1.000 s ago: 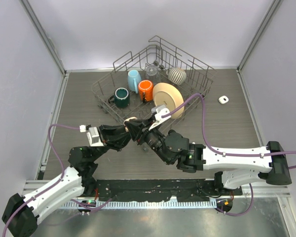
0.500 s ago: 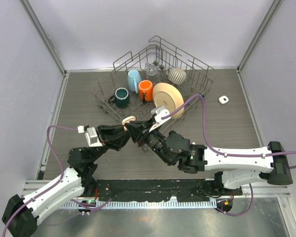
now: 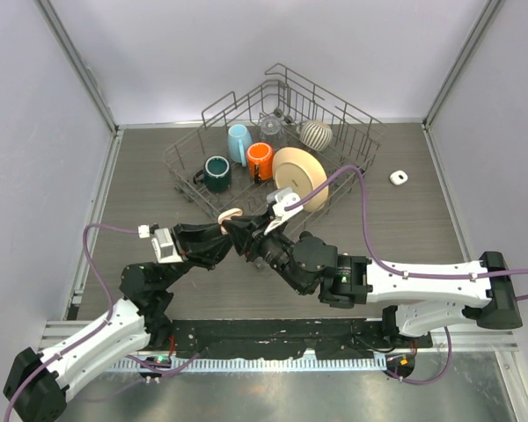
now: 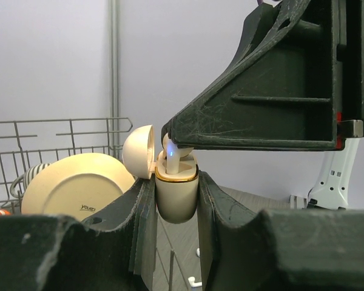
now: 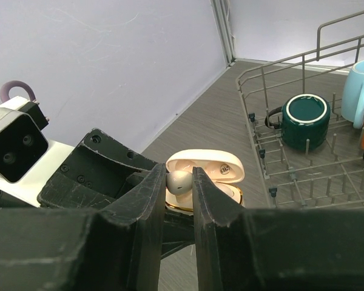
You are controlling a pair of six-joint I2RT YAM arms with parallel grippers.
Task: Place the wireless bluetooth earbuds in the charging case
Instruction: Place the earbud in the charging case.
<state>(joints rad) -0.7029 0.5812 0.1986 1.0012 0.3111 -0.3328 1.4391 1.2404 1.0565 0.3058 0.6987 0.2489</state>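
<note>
Above table (image 3: 141, 176), left gripper (image 3: 230, 230) clamps open charging case (image 4: 176, 199), right gripper (image 5: 180, 177) pinches earbud (image 4: 173, 159) at its mouth.

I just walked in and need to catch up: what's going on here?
The left end effector is shut on a charging case, holding it upright with the lid swung open. The right end effector is shut on an earbud and has it at the case's mouth, seemingly partway in. It has not been let go.
</note>
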